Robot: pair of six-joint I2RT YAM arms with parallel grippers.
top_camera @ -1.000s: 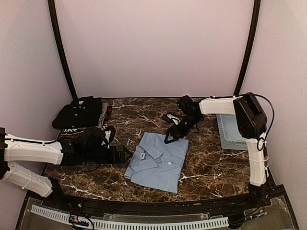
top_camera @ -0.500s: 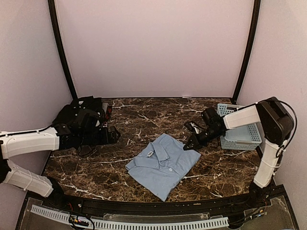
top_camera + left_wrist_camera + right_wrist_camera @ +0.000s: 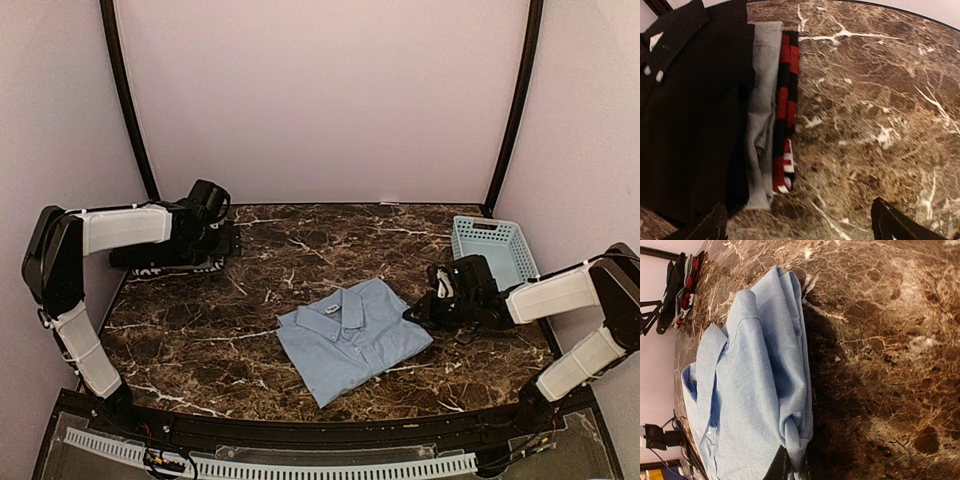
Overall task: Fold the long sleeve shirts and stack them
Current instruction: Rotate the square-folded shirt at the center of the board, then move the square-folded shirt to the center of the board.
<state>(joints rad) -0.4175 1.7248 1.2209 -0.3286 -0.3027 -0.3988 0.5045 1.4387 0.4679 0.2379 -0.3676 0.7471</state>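
The light blue long sleeve shirt point(image 3: 350, 338) lies folded on the middle of the marble table, collar up. My right gripper point(image 3: 416, 314) is low at its right edge, shut on a bunched fold of the blue cloth point(image 3: 799, 440). The black long sleeve shirt point(image 3: 150, 250) lies folded at the back left, on top of a pile. My left gripper point(image 3: 218, 238) hovers over that pile's right side. In the left wrist view the black shirt point(image 3: 690, 110) fills the left, and the left gripper point(image 3: 800, 230) stands open with nothing between its fingertips point(image 3: 890, 225).
Under the black shirt lie a grey garment point(image 3: 762, 100) and a red, black and white one point(image 3: 786, 130). A pale blue lattice basket point(image 3: 497, 250) stands at the back right, just behind the right arm. Flat walls enclose the table point(image 3: 250, 300).
The right gripper has shut on the blue shirt's edge and dragged it right and nearer, turning it. The left arm has swung back from beside the shirt to the pile at the back left.
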